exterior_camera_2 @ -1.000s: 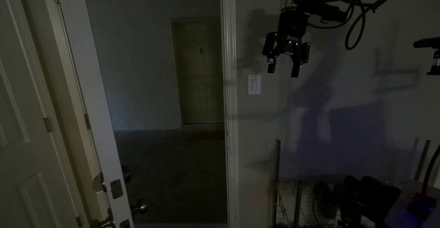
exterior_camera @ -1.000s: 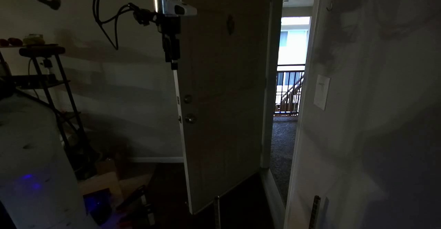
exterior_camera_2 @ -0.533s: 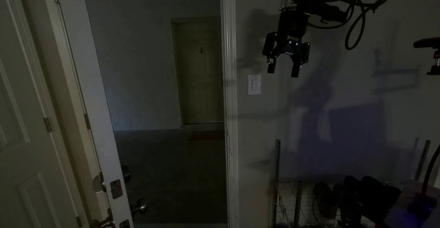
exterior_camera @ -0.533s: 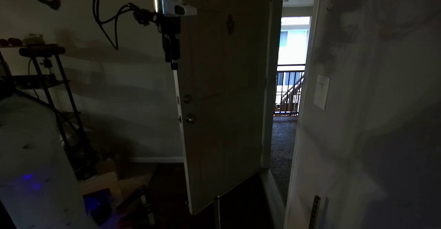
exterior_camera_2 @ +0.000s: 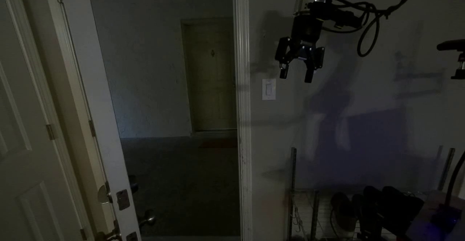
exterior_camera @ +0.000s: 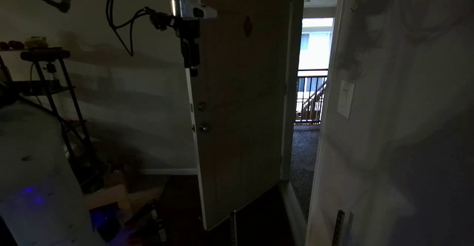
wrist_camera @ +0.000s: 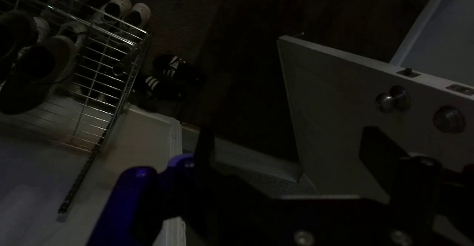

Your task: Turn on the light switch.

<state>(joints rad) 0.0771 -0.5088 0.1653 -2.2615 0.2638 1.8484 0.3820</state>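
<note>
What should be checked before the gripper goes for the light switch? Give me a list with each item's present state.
1. Clear sight of the switch: ok; it shows uncovered in both exterior views.
2. Empty gripper: ok; it holds nothing.
3. Closed gripper, probably better for pressing: not ok; it stands open.
4. Contact with the switch: not ok; in an exterior view the gripper hangs well away from it, with the door behind.
5. Sight of the switch in the wrist view: not ok; the door shows there, the switch does not.
6. Starting position of the switch, on or off: cannot tell; its tilt is too small to read.
</note>
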